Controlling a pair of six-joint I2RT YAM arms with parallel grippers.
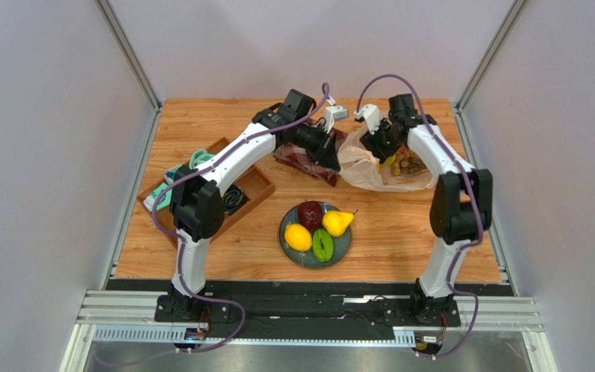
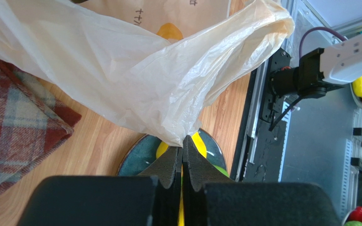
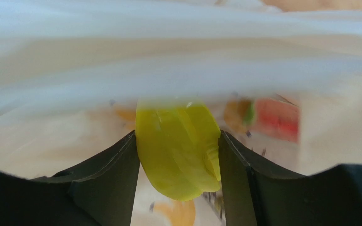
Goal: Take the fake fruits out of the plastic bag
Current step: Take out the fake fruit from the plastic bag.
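The plastic bag (image 1: 366, 169) lies at the back right of the table, and a tan grape bunch (image 1: 408, 163) shows through it. My left gripper (image 2: 184, 141) is shut on a pinched edge of the plastic bag (image 2: 135, 70) and holds it up. Inside the bag, my right gripper (image 3: 178, 136) has both fingers against a yellow-green fruit (image 3: 178, 155); a red piece (image 3: 277, 117) lies blurred behind. On the blue-grey plate (image 1: 287, 223) rest a dark red fruit (image 1: 310, 213), a yellow pear (image 1: 337, 222), a lemon (image 1: 298, 237) and a green piece (image 1: 323, 245).
A red plaid cloth (image 1: 304, 161) lies under my left gripper, left of the bag. A wooden tray (image 1: 260, 186) with coiled black and teal items sits at the left. Metal rails border the table on both sides.
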